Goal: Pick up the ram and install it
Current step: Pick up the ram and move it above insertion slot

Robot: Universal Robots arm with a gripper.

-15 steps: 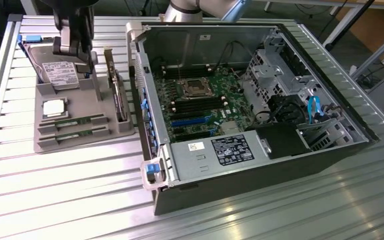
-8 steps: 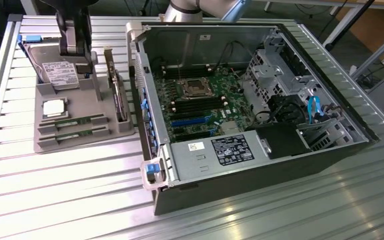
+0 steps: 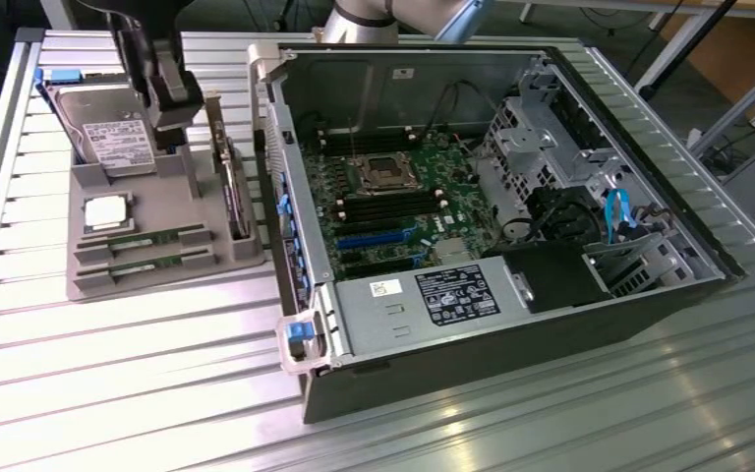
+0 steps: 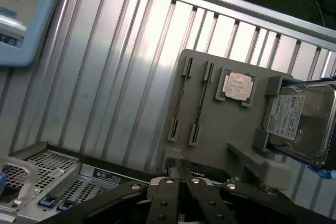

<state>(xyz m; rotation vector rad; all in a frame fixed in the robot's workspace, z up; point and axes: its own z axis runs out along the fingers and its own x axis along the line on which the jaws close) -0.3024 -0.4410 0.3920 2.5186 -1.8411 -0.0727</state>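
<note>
**Ram not lifted yet**

On the exterior view's left, my fingers [image 4: 181,174] hang pressed together, gripping nothing I can see, above the far end of the grey holder [image 3: 89,285] on the surface [image 3: 115,374]. The ram [image 3: 142,239] lies in its holder groove, near me and untouched. To the right stands the open case [image 3: 509,324], its dark slots [image 3: 384,208] seemingly bare. I judge pickup and install both remain.
</note>
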